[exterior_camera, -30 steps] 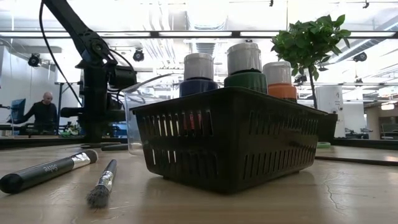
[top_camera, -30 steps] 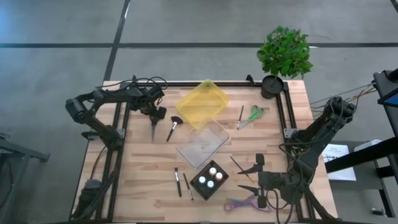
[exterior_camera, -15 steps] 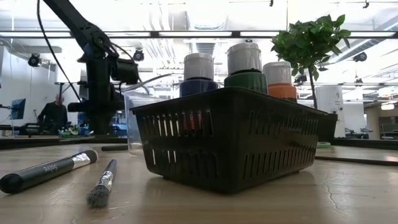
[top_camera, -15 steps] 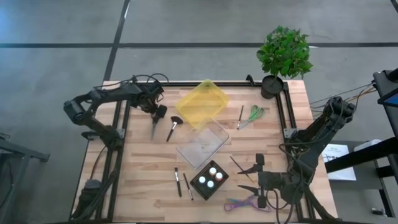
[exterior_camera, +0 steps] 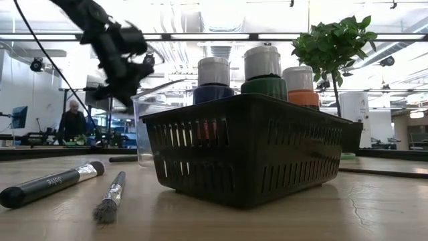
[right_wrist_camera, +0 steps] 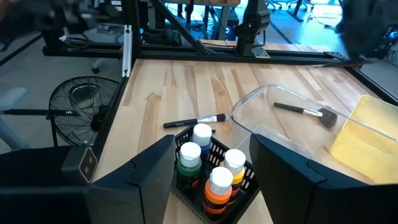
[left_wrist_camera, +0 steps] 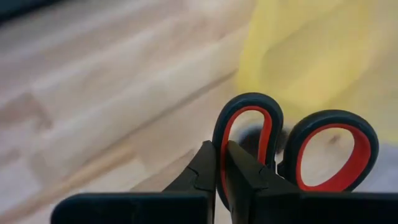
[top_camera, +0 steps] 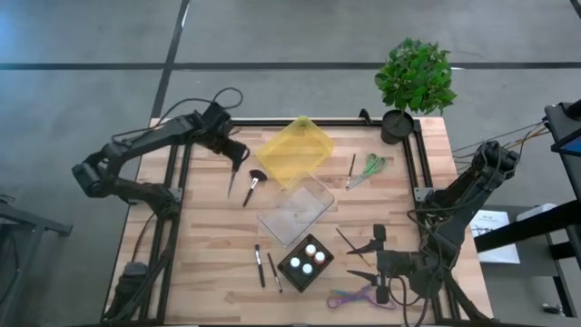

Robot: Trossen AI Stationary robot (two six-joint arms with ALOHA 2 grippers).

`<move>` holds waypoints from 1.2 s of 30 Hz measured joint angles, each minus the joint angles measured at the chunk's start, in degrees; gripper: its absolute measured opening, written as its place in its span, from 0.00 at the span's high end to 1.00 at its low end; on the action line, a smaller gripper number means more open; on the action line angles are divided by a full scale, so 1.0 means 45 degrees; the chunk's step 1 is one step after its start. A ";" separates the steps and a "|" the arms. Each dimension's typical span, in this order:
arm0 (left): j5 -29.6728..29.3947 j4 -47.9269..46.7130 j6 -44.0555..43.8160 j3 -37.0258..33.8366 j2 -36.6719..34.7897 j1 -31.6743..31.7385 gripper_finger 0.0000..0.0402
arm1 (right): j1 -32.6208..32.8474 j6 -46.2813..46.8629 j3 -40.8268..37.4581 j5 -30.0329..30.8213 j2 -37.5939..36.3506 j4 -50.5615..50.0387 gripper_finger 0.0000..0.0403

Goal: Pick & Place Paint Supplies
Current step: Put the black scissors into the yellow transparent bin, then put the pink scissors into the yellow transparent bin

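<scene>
My left gripper [top_camera: 238,156] is up at the table's far left, shut on red-handled scissors [top_camera: 232,182], beside a yellow tray [top_camera: 293,153]. Four white-capped paint bottles, blue [exterior_camera: 213,75], green [exterior_camera: 263,69], yellow and orange [exterior_camera: 299,85], stand upright in a black basket [top_camera: 306,262]. My right gripper [top_camera: 356,259] waits open just right of the basket. Two thin brushes [top_camera: 259,265] lie flat to the basket's left. A fan-headed brush [top_camera: 253,186] lies near the scissors' blades. Another brush [top_camera: 351,170] lies at the far right. My left gripper pinches the rim of one red-lined handle loop [left_wrist_camera: 219,134] between its two fingers [left_wrist_camera: 202,167], one finger outside the loop and one at its opening. The fingers slant down from above. The scissors are lifted, blades [top_camera: 231,189] pointing toward the near edge.
A clear tray [top_camera: 295,211] sits mid-table between the yellow tray and the basket. Green-handled scissors [top_camera: 373,164] lie at the far right, purple-handled scissors [top_camera: 354,297] near the front edge. A potted plant [top_camera: 413,82] stands at the far right corner. A person [exterior_camera: 72,120] is in the room behind.
My left gripper has risen from the table and tipped, staying shut on the red-handled scissors. The scissors, which lay flat on the wood, have come up with it and shifted slightly toward the yellow tray.
</scene>
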 joint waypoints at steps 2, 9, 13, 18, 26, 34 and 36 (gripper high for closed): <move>0.0024 0.0084 0.0205 0.0632 0.0018 -0.0060 0.97 | 0.0000 -0.0005 0.0000 0.0000 0.0000 0.0000 0.48; 0.0040 0.0130 0.0527 0.3080 0.1438 -0.0465 0.97 | 0.0000 0.0000 0.0000 0.0000 0.0000 -0.0005 0.48; 0.0031 0.0254 0.0703 0.4720 0.2997 -0.0790 0.97 | 0.0000 0.0000 0.0000 0.0000 0.0000 -0.0024 0.48; 0.0059 0.0180 0.1513 0.7353 0.5303 -0.1080 0.97 | -0.0002 0.0000 0.0000 0.0000 0.0000 -0.0038 0.48; 0.0621 -0.0348 0.2337 1.1034 0.8476 -0.1272 0.98 | 0.0000 -0.0019 0.0000 0.0000 0.0000 -0.0053 0.48; 0.0657 -0.0479 0.2993 1.1892 0.9905 -0.1347 0.97 | 0.0000 -0.0092 0.0000 0.0004 0.0000 -0.0125 0.48; 0.0661 -0.0473 0.3455 1.1838 0.9854 -0.1343 0.97 | 0.0000 -0.0101 0.0000 0.0000 0.0000 -0.0131 0.48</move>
